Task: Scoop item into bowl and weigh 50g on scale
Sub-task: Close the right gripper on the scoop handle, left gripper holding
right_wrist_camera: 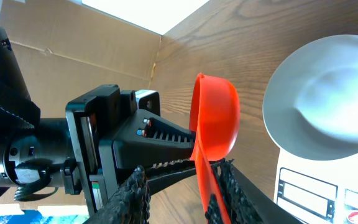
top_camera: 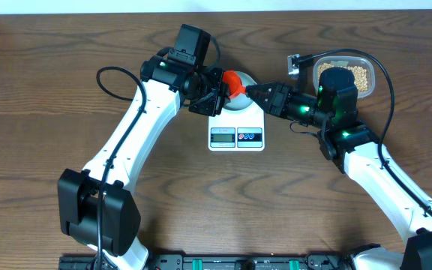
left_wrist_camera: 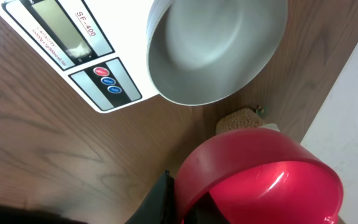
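It looked like a robotics lab or test bench rather than a home. A bare wood-grain desk (top_camera: pixel 43 112) carried two white-and-black arms bolted to a rail at its near edge, cables trailing. A cardboard panel (right_wrist_camera: pixel 73 34) stood beside the desk, and a pale wall (left_wrist_camera: pixel 353 118) ran behind it.

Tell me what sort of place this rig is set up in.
Probably a lab or workshop bench, not a kitchen: a bare wood-grain table, a cardboard panel standing at its left edge, and only test props on it, a scale and a tub of beans.
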Tool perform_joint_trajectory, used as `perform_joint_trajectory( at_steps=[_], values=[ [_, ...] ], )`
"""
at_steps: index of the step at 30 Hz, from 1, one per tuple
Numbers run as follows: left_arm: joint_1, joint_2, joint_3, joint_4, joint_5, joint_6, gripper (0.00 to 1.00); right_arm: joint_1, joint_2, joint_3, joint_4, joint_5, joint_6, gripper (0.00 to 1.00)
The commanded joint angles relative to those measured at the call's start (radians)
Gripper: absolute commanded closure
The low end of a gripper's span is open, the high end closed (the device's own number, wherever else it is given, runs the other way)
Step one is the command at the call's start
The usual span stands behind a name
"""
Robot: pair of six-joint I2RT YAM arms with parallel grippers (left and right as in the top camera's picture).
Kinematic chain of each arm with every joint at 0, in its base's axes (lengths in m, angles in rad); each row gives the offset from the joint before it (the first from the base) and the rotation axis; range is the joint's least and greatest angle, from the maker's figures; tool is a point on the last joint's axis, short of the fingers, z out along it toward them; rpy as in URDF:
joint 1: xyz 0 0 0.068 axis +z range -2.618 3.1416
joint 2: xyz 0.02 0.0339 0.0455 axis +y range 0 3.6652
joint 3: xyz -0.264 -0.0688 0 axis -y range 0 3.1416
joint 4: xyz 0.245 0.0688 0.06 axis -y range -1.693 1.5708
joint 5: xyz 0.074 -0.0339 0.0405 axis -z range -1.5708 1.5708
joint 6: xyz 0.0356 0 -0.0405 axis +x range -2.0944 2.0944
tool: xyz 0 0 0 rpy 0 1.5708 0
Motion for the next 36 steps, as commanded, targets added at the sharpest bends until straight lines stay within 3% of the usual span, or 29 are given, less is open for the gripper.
perform_joint_trajectory(
  at_steps=[1,8,19,29,36],
  values=[
    [-0.004,-0.016,0.005,0.0,0.002,-0.039,0.93,0.011,0.004,0.016,0.003,0.008,0.009,0.64],
    [-0.008,-0.016,0.005,0.0,0.002,-0.039,0.93,0.011,0.004,0.016,0.003,0.008,0.009,0.72],
    [-0.03,-0.016,0.005,0.008,-0.006,-0.039,0.93,0.011,0.004,0.016,0.003,0.028,0.009,0.76],
    [-0.03,-0.016,0.005,0.014,-0.006,-0.039,0.93,0.011,0.004,0.016,0.003,0.037,0.009,0.85],
    [-0.03,-0.016,0.005,0.019,-0.006,-0.088,0.93,0.011,0.004,0.016,0.003,0.037,0.009,0.79]
  ],
)
